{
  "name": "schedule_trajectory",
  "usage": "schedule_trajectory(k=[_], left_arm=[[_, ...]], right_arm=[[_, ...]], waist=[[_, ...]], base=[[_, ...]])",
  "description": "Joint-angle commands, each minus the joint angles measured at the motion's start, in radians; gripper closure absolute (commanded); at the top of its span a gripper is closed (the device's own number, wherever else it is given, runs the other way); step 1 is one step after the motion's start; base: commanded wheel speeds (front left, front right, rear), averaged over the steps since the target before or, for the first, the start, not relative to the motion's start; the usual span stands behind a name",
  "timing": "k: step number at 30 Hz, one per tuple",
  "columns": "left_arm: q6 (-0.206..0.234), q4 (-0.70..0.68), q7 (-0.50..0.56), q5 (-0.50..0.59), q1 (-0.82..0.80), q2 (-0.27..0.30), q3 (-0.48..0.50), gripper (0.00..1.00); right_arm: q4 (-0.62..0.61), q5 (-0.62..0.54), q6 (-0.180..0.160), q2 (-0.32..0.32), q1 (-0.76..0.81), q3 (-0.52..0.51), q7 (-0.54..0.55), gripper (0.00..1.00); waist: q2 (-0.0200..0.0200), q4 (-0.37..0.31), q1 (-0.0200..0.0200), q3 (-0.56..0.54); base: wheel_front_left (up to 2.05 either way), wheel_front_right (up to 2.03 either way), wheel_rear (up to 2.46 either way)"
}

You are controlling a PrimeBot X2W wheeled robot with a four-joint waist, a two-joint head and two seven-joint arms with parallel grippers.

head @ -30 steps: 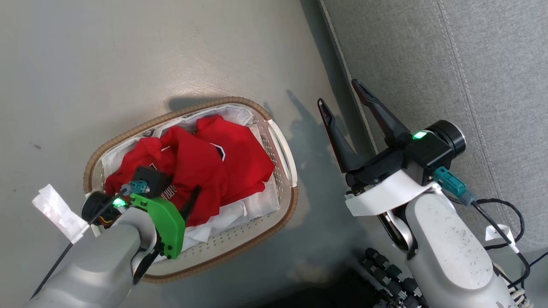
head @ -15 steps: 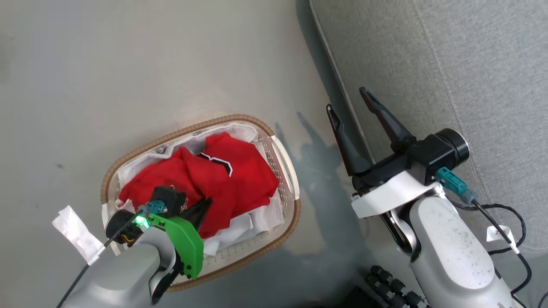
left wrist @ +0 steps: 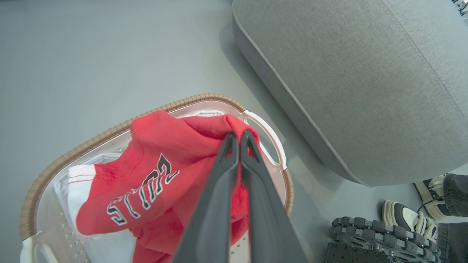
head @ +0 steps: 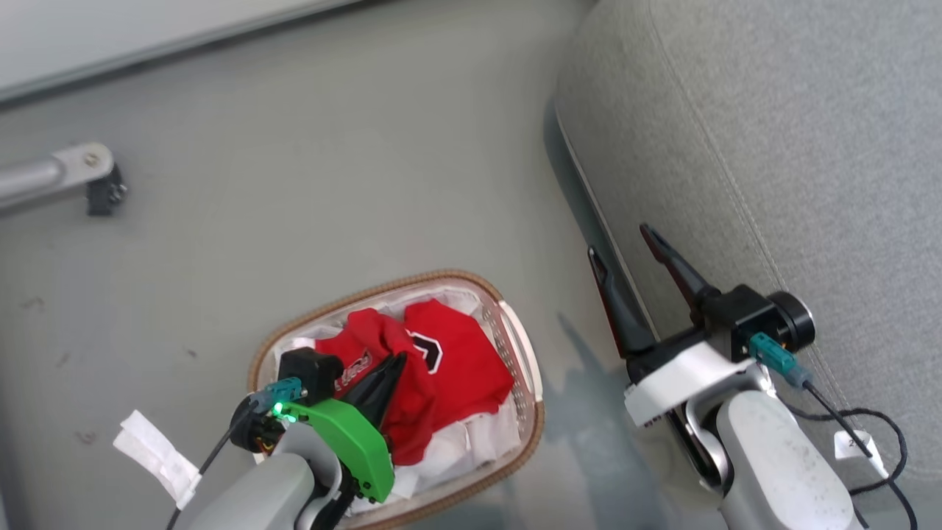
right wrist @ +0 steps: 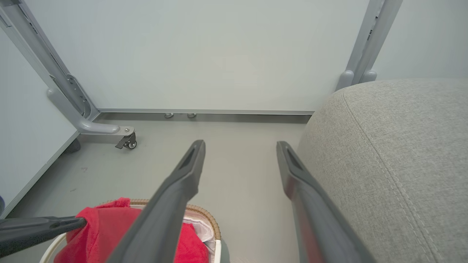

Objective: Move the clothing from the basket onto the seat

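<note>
Clothing [left wrist: 157,142] — pinched in left fingers [left wrist: 219,175] above basket [left wrist: 109,129] | right fingers [right wrist: 182,179] spread

The red clothing [left wrist: 146,175] has upside-down black-and-white letters that seem to spell "BULLS", first letter partly hidden

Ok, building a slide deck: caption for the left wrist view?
Left end effector shut on a red BULLS-lettered garment over the brown-rimmed white plastic basket, grey fabric seat alongside.
</note>
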Motion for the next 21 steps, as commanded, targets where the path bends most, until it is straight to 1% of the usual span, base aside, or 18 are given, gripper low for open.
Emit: schedule_trajectory(k=[1, 7, 13, 17, 21], left_arm=[[-0.003, -0.018, -0.004, 0.026, 0.035, -0.008, 0.033, 1.0], [-0.003, -0.099, -0.004, 0.116, 0.125, -0.041, 0.157, 1.0], [-0.003, -0.198, -0.004, 0.191, 0.19, -0.07, 0.277, 1.0], [-0.003, -0.267, -0.004, 0.227, 0.224, -0.089, 0.339, 1.0], [-0.003, -0.324, -0.004, 0.258, 0.235, -0.098, 0.379, 1.0]], right_arm=[[0.009, -0.005, -0.001, -0.004, 0.03, -0.004, -0.005, 0.0], [0.036, -0.004, -0.001, -0.004, 0.09, -0.006, -0.005, 0.0], [0.054, -0.001, -0.001, -0.004, 0.141, 0.0, -0.005, 0.0], [0.066, 0.005, -0.001, -0.004, 0.172, 0.006, -0.005, 0.0], [0.078, 0.007, -0.001, -0.004, 0.194, 0.01, -0.005, 0.0]], waist=[[0.0, 0.073, 0.0, -0.134], [0.0, 0.107, 0.0, -0.234], [0.0, 0.125, 0.0, -0.305], [0.0, 0.13, 0.0, -0.34], [0.0, 0.131, 0.0, -0.366]], base=[[0.0, 0.0, 0.0], [0.0, 0.0, 0.0], [0.0, 0.0, 0.0], [0.0, 0.0, 0.0], [0.0, 0.0, 0.0]])
